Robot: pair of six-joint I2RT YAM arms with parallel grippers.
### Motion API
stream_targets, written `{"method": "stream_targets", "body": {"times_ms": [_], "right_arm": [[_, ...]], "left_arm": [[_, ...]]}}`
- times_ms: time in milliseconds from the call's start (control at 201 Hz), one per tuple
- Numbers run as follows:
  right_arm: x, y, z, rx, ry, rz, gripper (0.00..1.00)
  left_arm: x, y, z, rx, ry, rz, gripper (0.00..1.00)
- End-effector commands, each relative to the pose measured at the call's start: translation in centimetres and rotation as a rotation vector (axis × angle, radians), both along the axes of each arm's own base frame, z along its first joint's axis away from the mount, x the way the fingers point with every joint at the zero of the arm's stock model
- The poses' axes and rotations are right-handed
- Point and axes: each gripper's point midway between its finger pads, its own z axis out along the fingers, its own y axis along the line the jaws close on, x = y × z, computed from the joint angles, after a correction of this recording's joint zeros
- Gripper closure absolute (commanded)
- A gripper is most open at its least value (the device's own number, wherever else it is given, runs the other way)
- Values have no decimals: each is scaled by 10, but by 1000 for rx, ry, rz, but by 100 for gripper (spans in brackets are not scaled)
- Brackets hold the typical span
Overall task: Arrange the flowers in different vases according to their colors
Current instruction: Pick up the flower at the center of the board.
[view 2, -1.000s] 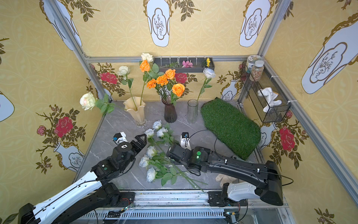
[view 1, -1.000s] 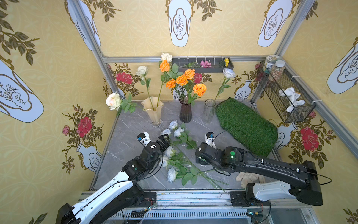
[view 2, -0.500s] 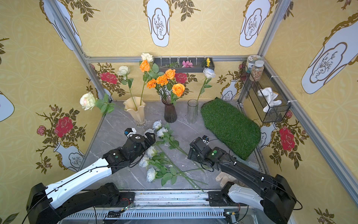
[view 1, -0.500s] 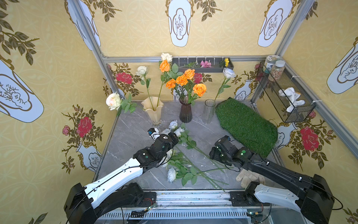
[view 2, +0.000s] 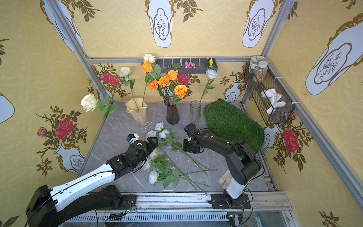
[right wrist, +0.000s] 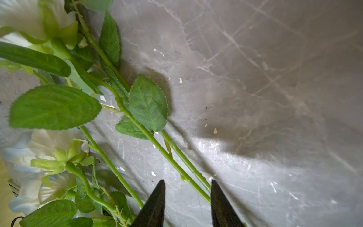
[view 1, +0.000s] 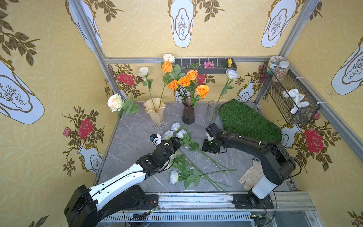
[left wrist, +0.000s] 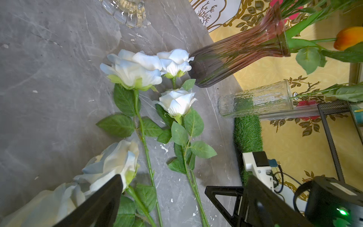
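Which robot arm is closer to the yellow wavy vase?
Left. The left gripper is by the roses lying just in front of the yellow vase; the right gripper is farther off, over the stems nearer the grass mat.

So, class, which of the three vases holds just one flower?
The clear glass cylinder, beside the grass mat, with one pale rose; the cream vase and purple vase each hold several.

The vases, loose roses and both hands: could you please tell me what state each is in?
Cream vase: upright, holding flowers.
Purple vase: upright, holding orange flowers.
Glass vase: upright, holding one pale rose.
Loose roses: lying flat on the table.
Left hand: wide open.
Right hand: part open, straddling two stems.
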Motion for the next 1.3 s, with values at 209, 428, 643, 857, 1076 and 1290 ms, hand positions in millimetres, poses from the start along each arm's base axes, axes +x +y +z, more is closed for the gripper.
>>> {"method": "stream_targets", "body": {"times_ms": [209, 428, 643, 857, 1076, 1290], "right_arm": [[7, 13, -23, -70, 45, 61, 63], [7, 17, -35, -161, 65, 85, 64], [4, 21, -42, -229, 75, 111, 81], [2, 34, -39, -263, 60, 186, 92], [7, 69, -7, -356, -102, 358, 98], [16, 75, 19, -471, -198, 462, 100]], "left_arm": [[-1, 17, 4, -80, -62, 51, 0], [-6, 27, 4, -86, -64, 64, 0], [-15, 43, 4, -111, -82, 93, 0], [-23, 52, 4, -135, -95, 109, 0], [-26, 54, 4, -147, -98, 111, 0], [-25, 54, 4, -148, -101, 110, 0]]}}
